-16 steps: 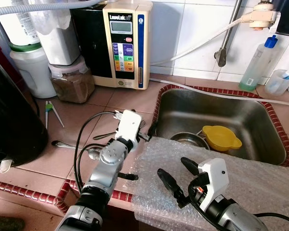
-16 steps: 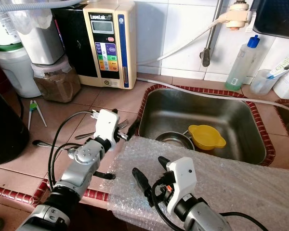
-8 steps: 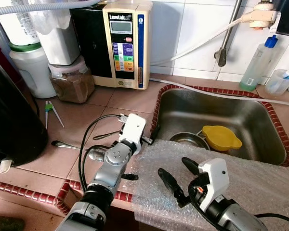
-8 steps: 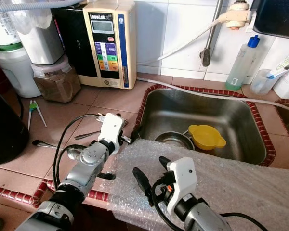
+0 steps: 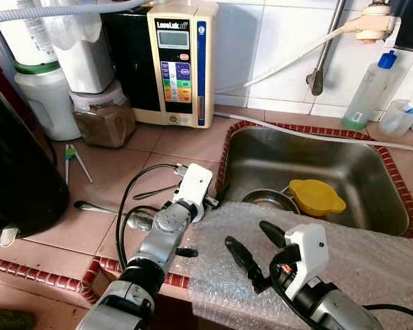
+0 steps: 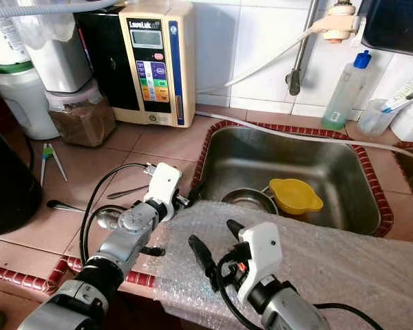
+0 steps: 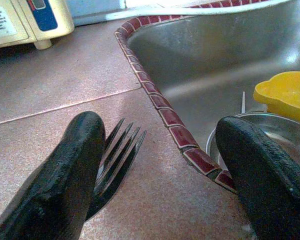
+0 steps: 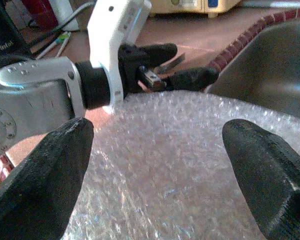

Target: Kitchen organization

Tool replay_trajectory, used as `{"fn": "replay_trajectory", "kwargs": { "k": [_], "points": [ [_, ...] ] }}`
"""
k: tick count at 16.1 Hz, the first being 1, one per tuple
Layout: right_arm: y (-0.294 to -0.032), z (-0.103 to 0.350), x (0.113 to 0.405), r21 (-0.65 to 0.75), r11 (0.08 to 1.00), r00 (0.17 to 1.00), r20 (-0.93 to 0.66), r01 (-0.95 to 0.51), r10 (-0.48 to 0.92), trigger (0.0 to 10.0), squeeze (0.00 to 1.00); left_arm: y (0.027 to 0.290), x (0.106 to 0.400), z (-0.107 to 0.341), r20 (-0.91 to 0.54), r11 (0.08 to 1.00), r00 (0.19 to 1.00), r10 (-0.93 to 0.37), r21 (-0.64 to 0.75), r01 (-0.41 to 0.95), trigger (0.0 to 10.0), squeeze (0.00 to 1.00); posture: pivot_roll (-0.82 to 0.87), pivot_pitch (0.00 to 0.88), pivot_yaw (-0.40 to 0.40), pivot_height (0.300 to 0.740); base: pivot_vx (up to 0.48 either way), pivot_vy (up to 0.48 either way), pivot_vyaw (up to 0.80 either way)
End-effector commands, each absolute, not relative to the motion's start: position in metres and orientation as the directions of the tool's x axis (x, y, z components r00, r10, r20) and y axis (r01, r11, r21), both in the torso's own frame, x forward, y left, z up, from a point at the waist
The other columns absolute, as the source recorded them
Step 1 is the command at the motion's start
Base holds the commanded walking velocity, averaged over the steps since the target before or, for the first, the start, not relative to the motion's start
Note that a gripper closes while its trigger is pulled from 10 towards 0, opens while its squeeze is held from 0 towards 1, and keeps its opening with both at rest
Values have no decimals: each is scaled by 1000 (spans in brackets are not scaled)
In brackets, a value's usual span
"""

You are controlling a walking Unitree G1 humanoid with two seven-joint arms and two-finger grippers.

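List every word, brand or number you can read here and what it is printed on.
"LeveLuk" with small letters after it that I cannot make out: top of the cream water machine.
"Tefal", partly cut off: black appliance in the right wrist view.
Too small to read: the machine's button labels and display, and the white container's label.

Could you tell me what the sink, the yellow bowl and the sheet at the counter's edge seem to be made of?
Sink: brushed stainless steel, by its dull grey sheen. Bowl: probably plastic, being opaque, uniform yellow. Sheet: clear bubble wrap, dotted with small bubbles.
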State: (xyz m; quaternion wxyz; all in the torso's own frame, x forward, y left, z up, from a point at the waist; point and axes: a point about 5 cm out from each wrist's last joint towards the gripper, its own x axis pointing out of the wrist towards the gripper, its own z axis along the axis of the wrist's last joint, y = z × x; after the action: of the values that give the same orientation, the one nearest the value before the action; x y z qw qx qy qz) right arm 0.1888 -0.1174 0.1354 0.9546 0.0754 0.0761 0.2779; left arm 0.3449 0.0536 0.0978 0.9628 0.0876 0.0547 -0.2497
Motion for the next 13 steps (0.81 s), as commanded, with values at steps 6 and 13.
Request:
{"fn": "replay_trajectory", "kwargs": {
  "k": [6, 13],
  "points": [
    [-130, 142, 195, 136, 873, 875, -67, -468, 479, 10000, 0, 58, 342, 83, -221, 861, 861, -458, 130, 492, 0, 0, -12, 57, 58, 740, 0, 0, 0],
    [-130, 144, 198, 125, 889, 892, -57, -440, 449, 10000, 0, 63, 345, 83, -225, 891, 885, -407, 116, 440, 0, 0, -11, 53, 59, 740, 0, 0, 0]
  ]
}}
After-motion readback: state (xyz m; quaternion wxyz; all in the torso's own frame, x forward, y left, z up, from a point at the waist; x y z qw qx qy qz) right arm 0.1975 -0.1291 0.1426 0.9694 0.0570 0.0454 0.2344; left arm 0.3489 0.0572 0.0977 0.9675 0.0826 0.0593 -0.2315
